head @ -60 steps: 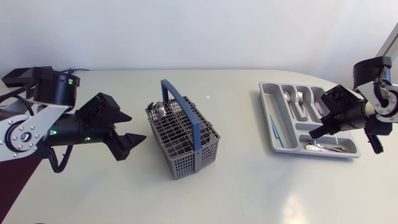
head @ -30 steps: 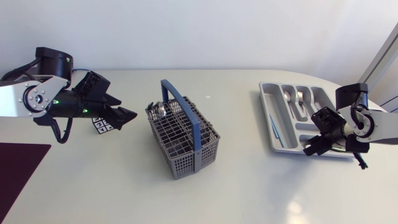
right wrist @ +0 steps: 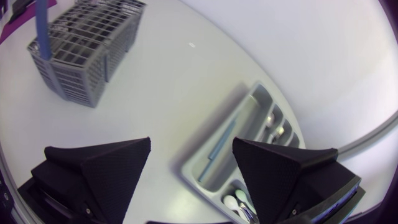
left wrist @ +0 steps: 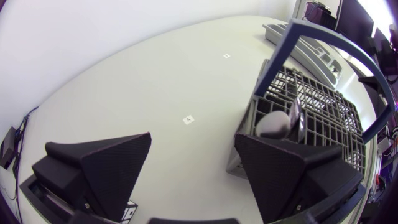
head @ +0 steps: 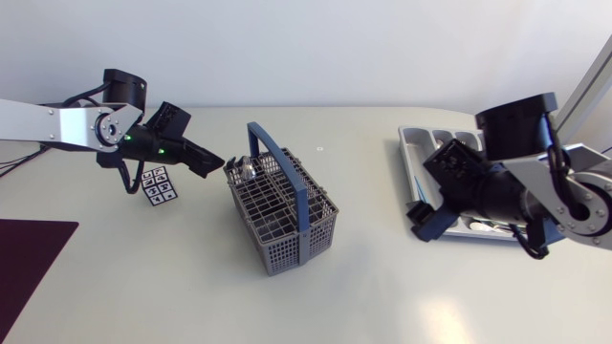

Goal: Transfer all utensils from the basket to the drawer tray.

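**Head view.** Left arm enters from the left. The left tool (head: 212,162) hangs just beside the far-left corner of the basket (head: 287,225); whether it touches the wire I cannot tell. The basket is a grey wire one standing mid-counter, with an upright blue handle (head: 283,172) arching across it. A spoon (head: 249,170) stands in the corner compartment nearest the left tool. A marker card (head: 158,186) lies under the left arm, and a dark mat (head: 29,250) sits at the counter's near-left corner. The right arm covers most of the drawer tray (head: 411,143). The right tool (head: 426,225) is over the tray's near-left corner.

**Left wrist view.** Left tool (left wrist: 193,168) released, fingers wide apart, nothing between them. Its right finger is close against the basket's (left wrist: 323,106) near corner. The spoon's (left wrist: 273,124) bowl shows just ahead of that finger. The handle (left wrist: 323,37) stands between the tool and the far compartments. Two small white tags (left wrist: 188,119) lie on the counter ahead.

**Right wrist view.** Right tool (right wrist: 193,168) released, empty. The drawer tray (right wrist: 249,102) is ahead of it and partly under its right finger. A teal utensil (right wrist: 221,144) lies in the long compartment, with metal pieces (right wrist: 273,127) in the compartments beyond. The basket (right wrist: 87,43) stands well apart.
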You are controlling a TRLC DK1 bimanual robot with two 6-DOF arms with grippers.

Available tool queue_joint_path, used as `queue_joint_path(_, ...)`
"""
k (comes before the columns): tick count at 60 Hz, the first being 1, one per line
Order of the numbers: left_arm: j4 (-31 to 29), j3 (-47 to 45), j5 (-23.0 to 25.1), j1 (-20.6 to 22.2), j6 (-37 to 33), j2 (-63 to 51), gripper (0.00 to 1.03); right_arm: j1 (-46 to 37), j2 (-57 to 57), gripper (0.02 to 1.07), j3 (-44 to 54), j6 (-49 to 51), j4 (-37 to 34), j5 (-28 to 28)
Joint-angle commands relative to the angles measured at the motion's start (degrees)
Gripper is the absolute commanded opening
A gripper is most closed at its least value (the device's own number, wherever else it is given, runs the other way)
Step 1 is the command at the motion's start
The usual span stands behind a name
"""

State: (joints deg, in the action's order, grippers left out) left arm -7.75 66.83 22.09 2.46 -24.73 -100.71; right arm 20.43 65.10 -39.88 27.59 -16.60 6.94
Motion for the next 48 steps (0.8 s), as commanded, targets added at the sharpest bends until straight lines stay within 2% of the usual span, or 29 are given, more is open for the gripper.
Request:
queue_joint_path(1, 0.63, 3.75, 0.50, -0.79, 2.14, -4.15, 0.95, 5.85, 0.99, 0.90, -0.29, -4.74, -1.24, -1.23)
queue_joint_path(8, 0.19, 7.09, 1.29, -1.05, 2.76, -8.19, 0.95, 10.78, 5.74, 0.77, -2.84, -7.99, -0.80, -4.21)
queue_joint_path(15, -2.36, 9.90, 4.72, -1.14, 2.58, -11.27, 0.95, 13.94, 11.36, 0.62, -5.03, -10.28, -0.10, -6.68)
queue_joint_path(28, -5.61, 9.55, 11.40, -1.40, -0.76, -11.88, 0.94, 16.23, 18.75, 0.61, -7.85, -12.92, 2.98, -8.26)
queue_joint_path(39, -8.25, 7.70, 14.48, -1.76, -4.45, -11.18, 0.94, 15.52, 23.93, 0.61, -11.89, -13.80, 6.14, -7.12)
queue_joint_path(48, -9.83, 4.80, 15.97, -2.72, -7.26, -9.16, 0.93, 12.01, 27.80, 0.61, -17.08, -13.62, 6.14, -6.50)
